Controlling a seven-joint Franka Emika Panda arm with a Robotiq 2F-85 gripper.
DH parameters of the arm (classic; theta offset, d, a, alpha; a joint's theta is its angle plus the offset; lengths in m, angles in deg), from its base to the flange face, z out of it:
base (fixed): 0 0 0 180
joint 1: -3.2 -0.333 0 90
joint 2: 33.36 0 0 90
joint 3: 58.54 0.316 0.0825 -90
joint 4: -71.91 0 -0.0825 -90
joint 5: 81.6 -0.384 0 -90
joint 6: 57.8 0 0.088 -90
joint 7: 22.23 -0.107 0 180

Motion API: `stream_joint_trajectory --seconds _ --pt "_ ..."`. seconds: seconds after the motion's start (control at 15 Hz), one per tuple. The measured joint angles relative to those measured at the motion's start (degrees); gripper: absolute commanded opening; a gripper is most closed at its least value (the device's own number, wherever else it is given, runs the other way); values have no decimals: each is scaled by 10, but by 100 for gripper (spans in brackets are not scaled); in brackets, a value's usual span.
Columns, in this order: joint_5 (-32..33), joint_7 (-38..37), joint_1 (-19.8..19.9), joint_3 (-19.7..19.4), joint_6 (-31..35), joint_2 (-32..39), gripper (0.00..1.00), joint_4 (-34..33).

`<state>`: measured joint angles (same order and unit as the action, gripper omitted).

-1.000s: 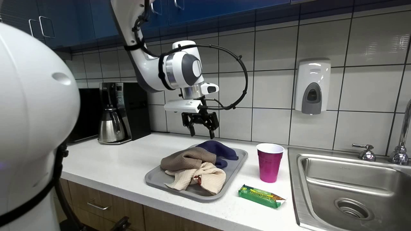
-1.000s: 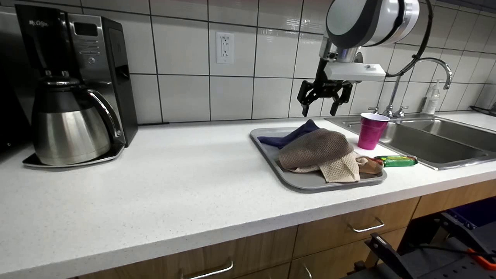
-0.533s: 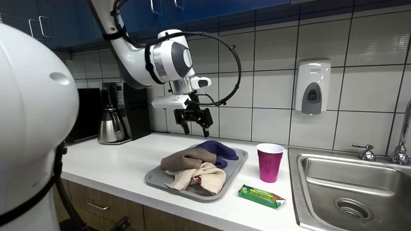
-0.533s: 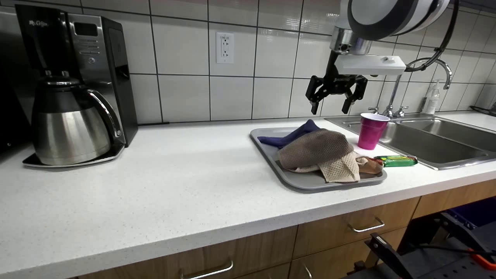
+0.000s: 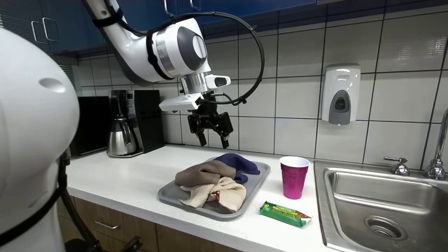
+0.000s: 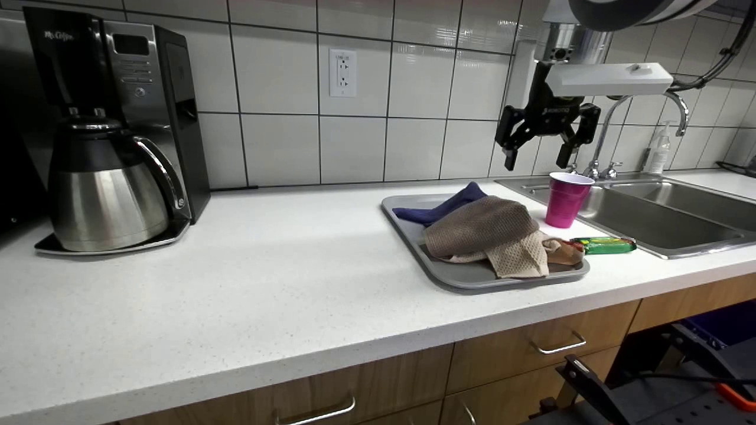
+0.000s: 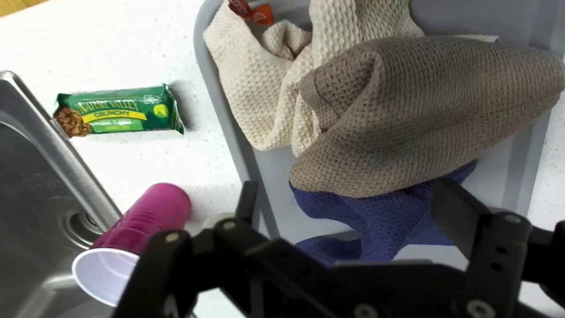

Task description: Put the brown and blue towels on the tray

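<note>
The brown towel (image 5: 204,174) lies bunched on the grey tray (image 5: 227,215), partly over the blue towel (image 5: 238,162) and a cream towel (image 5: 229,196). The wrist view shows the same brown towel (image 7: 419,123), blue towel (image 7: 375,221) and cream towel (image 7: 260,88) on the tray (image 7: 273,181). My gripper (image 5: 214,140) is open and empty, well above the tray. It hangs in the air over the tray and cup side in an exterior view (image 6: 537,159). In the wrist view its fingers stand wide apart, and the gripper body hides part of the blue towel.
A magenta cup (image 5: 294,180) stands beside the tray, near the steel sink (image 5: 320,203). A green snack bar (image 5: 284,214) lies in front of the cup. A coffee maker (image 6: 112,177) stands at the far end of the counter. A soap dispenser (image 5: 340,94) hangs on the wall.
My open gripper has shifted left and slightly up in an exterior view, and right and slightly up in an exterior view. The towels, tray, cup and bar have not moved.
</note>
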<state>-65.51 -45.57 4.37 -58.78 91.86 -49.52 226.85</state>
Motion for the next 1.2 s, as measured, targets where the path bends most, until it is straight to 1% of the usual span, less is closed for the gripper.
stream_joint_trajectory --seconds 0.27,0.67,0.87,1.2 --pt "-34 39 12 -9 -23 -19 100 10" --pt "-73 99 29 -35 -42 -18 100 18" --pt "-78 111 37 -41 -45 -16 100 18" --pt "-78 111 38 -40 -44 -15 100 18"
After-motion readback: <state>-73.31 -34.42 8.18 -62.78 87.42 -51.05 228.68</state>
